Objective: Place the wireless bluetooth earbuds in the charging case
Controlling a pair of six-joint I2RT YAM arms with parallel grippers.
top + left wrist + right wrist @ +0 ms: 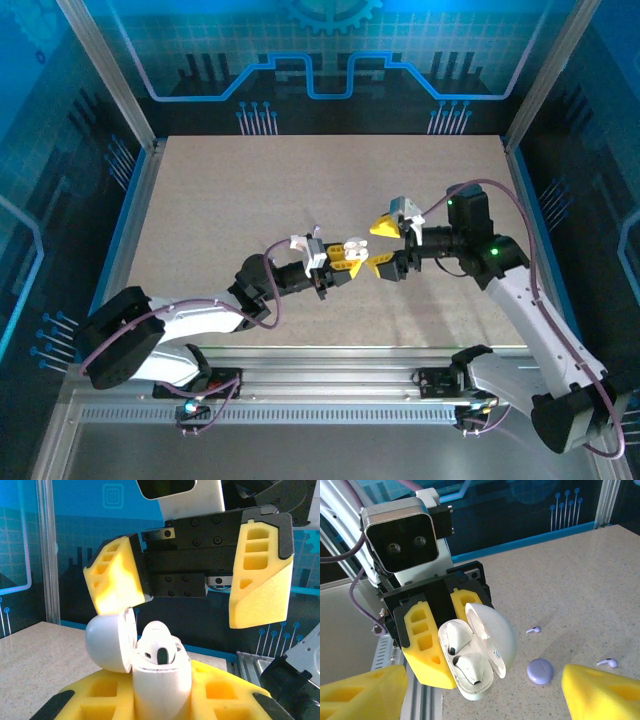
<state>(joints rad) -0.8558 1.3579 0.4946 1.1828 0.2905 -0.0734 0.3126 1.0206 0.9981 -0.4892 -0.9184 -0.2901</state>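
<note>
My left gripper (335, 262) is shut on a white charging case (470, 680) and holds it above the table. The case's lid (495, 635) is hinged open. Two white earbuds (456, 639) sit in its wells, one above the other. In the left wrist view the case (162, 680) stands upright between my yellow fingers (95, 702). My right gripper (381, 246) faces it, open, its pads (260, 575) wide apart and holding nothing. Below on the table lie a round lilac case (540, 671), closed, and two loose lilac earbuds (534, 629) (608, 662).
The beige tabletop (300, 180) is walled by blue panels and metal posts at the back and sides. An aluminium rail (330, 390) carrying both arm bases runs along the near edge.
</note>
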